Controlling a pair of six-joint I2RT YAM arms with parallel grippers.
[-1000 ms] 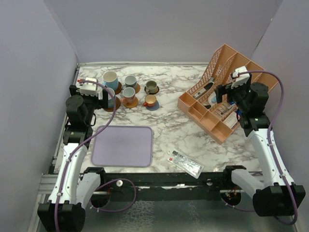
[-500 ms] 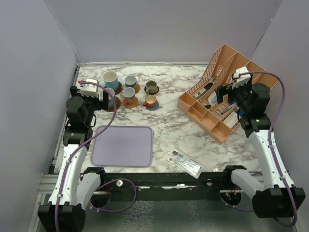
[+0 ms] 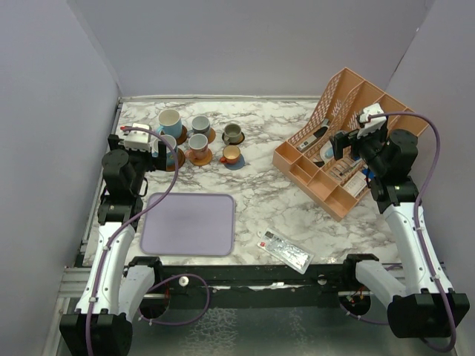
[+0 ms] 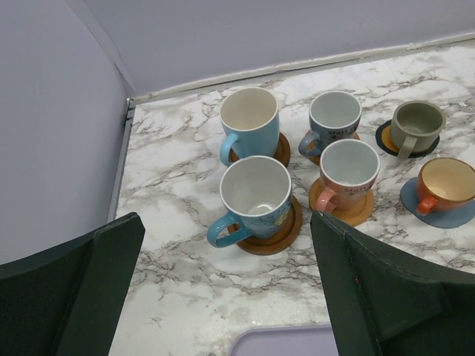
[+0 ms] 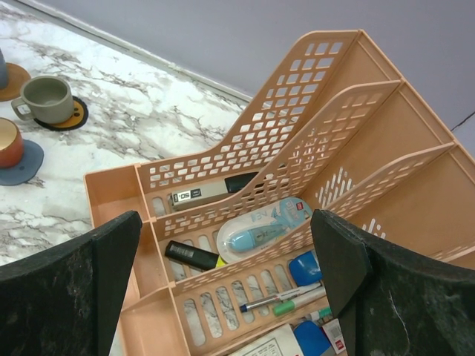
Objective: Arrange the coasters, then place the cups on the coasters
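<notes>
Like the overhead view, your left wrist view shows six small handled ceramic cups (image 4: 254,189), each on one of the thin round coasters (image 4: 286,231), at the marble bench's (image 4: 178,297) far-left corner. Your left jaws stand wide apart; your right jaws, likewise apart, overhang the orange slotted plastic organiser (image 5: 356,111).

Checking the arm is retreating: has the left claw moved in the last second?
No: left claw stayed practically still.
</notes>
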